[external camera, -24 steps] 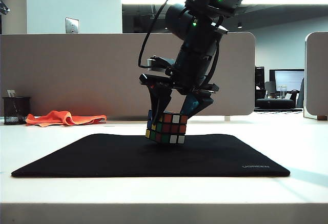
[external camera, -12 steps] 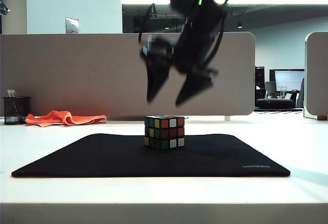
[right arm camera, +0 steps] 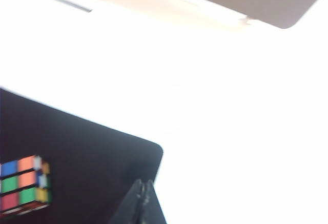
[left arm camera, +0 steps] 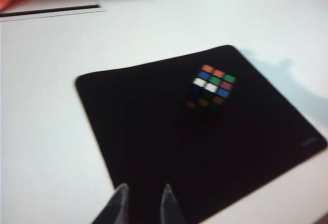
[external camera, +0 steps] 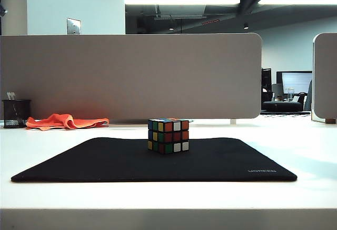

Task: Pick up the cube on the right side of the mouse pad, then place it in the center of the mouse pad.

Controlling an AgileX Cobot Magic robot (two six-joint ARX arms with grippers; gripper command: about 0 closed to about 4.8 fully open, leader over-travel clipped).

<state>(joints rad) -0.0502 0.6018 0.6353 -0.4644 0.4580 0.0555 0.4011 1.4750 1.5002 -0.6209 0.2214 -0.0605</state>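
The cube [external camera: 168,136], black-framed with mixed red, green, white, yellow, orange and blue stickers, sits upright at the middle of the black mouse pad [external camera: 105,161], whose five o'clock corner reads "UGREEN". The left gripper [left arm camera: 142,203] hovers empty, fingers slightly parted; the right gripper [right arm camera: 144,193] is raised, pinched closed on nothing.

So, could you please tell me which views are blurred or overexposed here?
Exterior view: sharp, scrambled Rubik's cube crisp on the flat black mouse pad. Left wrist view: mildly soft; left gripper blurred. Right wrist view: white table blown out by glare; right gripper shut.
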